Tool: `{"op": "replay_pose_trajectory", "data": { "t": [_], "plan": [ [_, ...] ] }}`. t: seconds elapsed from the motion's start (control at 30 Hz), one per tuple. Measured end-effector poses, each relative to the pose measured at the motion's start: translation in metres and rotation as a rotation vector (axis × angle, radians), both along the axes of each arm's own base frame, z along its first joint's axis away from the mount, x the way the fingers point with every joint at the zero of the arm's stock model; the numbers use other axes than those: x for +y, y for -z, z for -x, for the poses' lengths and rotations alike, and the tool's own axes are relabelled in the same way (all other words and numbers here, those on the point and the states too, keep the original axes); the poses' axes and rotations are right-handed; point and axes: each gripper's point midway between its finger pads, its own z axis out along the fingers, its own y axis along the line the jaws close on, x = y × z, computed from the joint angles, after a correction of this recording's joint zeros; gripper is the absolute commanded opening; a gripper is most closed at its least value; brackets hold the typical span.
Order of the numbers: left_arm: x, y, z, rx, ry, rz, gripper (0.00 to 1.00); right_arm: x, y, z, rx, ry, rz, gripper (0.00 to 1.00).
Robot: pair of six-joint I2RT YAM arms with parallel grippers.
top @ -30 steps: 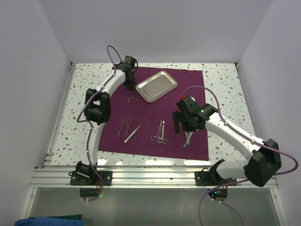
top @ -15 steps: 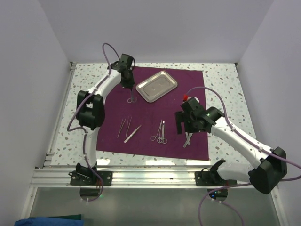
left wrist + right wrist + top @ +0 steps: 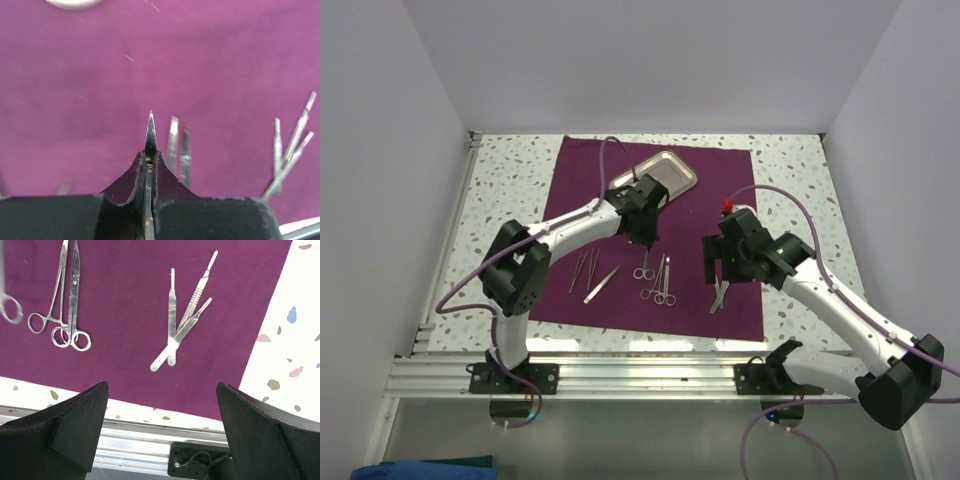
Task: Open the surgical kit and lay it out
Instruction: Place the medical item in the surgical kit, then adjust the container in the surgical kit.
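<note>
Now, left gripper (image 3: 150, 162) clamps thin silver ring-handled scissors (image 3: 150, 129) over dark maroon cloth (image 3: 210, 60), right gripper (image 3: 161, 392) gapes above slim steel scalpels (image 3: 183, 325).

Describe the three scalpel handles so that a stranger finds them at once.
Start at the purple cloth and go to its near right corner. Three thin silver scalpel handles lie there in a fan, overlapping at their near ends. Unlike the ring-handled instruments to their left, they have no finger loops.
</note>
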Motion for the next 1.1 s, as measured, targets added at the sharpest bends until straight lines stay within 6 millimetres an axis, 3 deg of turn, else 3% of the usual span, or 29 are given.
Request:
{"op": "replay_pose_trajectory", "data": {
  "t": [0.23,0.43,0.6,0.8,0.93,1.1],
  "plan": [
    [-0.043,0.015,0.033,0.02,0.03,0.026,0.0,-0.007,-0.005,0.008,-0.017,-0.01,-0.005,0.94],
    [-0.046,0.032,0.04,0.055,0.008,-0.005,0.48,-0.006,-0.007,0.01,-0.02,-0.024,-0.012,0.94],
    [-0.04,0.025,0.034,0.022,-0.025,-0.03,0.56,-0.004,-0.006,0.012,-0.01,-0.042,-0.024,0.94],
    [-0.042,-0.003,0.013,-0.05,-0.028,-0.02,0.53,-0.004,-0.007,0.014,-0.007,-0.039,-0.026,0.94],
    [-0.049,-0.022,-0.02,-0.105,-0.041,0.02,0.5,-0.008,-0.013,0.019,-0.023,-0.024,-0.047,0.95],
    [-0.044,-0.003,-0.064,-0.108,-0.076,0.015,0.5,-0.012,-0.024,0.027,-0.041,0.003,-0.074,0.95]
  ]
}}
